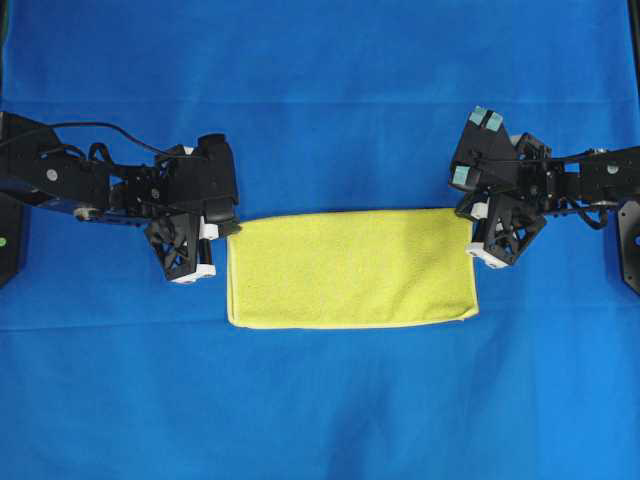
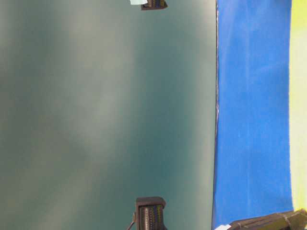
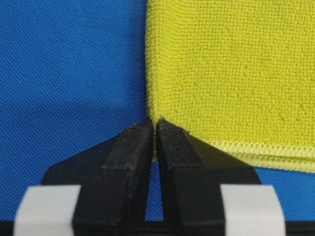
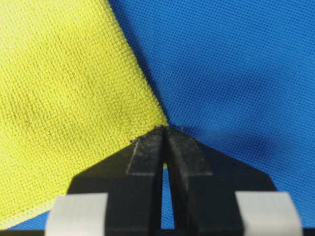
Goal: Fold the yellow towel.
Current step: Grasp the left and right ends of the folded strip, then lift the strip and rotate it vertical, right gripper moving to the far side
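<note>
The yellow towel lies flat on the blue cloth as a wide rectangle, two layers deep, with its paler hems stacked along the short left and right ends. My left gripper is at its far left corner, shut on that corner; the left wrist view shows yellow fabric between the black fingertips of the left gripper. My right gripper is at the far right corner, likewise shut, and the right wrist view shows the towel pinched at the tips of the right gripper.
A blue cloth covers the whole table. The table-level view is turned sideways: it shows the cloth's edge, a strip of towel and a grey-green backdrop. Both arm bodies flank the towel's ends.
</note>
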`<move>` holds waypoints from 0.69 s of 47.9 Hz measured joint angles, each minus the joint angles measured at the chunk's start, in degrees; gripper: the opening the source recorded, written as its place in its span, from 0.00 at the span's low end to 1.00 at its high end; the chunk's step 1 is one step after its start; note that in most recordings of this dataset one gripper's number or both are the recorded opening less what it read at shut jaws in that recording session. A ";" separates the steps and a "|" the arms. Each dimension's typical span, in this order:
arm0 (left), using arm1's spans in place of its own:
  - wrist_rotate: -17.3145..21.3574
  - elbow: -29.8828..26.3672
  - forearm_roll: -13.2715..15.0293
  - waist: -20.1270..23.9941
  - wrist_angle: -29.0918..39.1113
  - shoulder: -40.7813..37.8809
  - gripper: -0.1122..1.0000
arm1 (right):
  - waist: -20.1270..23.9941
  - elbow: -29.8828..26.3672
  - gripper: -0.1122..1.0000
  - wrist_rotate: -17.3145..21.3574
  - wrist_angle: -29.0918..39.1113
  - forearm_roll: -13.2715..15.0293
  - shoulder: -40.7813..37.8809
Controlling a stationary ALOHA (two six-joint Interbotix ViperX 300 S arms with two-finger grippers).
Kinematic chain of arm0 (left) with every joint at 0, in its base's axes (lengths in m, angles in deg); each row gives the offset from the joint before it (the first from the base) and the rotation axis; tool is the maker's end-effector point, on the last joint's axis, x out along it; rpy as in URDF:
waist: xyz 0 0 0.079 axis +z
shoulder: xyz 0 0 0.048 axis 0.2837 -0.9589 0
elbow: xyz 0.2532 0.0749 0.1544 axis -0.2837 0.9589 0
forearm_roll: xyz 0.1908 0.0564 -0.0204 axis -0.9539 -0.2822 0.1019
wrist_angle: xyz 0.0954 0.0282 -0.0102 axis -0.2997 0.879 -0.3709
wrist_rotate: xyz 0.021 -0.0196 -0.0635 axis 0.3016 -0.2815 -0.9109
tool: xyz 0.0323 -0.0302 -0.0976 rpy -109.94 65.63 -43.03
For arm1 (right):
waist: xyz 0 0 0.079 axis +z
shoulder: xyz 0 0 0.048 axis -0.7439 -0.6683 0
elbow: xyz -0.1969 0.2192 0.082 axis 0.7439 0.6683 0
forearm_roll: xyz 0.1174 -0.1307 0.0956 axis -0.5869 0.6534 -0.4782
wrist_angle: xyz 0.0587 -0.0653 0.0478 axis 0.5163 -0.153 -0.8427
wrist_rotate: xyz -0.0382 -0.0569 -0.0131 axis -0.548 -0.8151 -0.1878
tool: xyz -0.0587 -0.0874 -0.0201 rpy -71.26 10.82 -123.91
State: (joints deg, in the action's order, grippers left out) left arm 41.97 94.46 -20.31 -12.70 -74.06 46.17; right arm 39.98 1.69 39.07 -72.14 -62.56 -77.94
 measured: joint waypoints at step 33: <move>-0.35 -6.50 0.00 -1.58 17.31 17.93 0.11 | 1.58 -4.04 0.11 0.44 17.58 0.00 21.36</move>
State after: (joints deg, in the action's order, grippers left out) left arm 41.62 87.96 -20.31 -14.28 -56.75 64.10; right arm 41.56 -2.35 39.51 -54.56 -62.56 -56.58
